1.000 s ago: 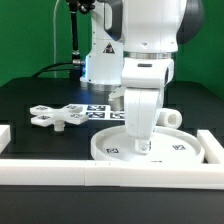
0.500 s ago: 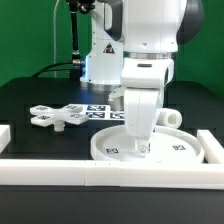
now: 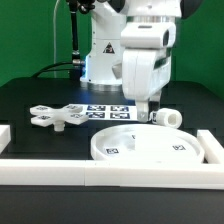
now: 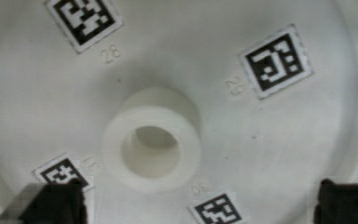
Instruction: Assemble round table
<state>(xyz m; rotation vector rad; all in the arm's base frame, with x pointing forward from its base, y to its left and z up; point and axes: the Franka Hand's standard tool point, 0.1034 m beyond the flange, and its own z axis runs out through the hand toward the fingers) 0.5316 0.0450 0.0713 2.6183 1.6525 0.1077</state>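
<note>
We see the large white rimmed round plastic disc (image 3: 150, 146) lying flat on the black table (image 3: 25, 100), just behind the white border rail (image 3: 100, 172); the gripper (image 3: 143, 112) hovers above it, not touching; in the wrist view its dark fingertips (image 4: 59, 198) stand wide apart with nothing between them, so released; the disc's central socket (image 4: 153, 142) shows below. The short white cylinder leg (image 3: 168, 117) lies just behind the disc, toward the exterior view's right; the flat white cross-shaped foot piece (image 3: 58, 116) lies well apart on the exterior view's left, beside the marker board (image 3: 105, 112).
</note>
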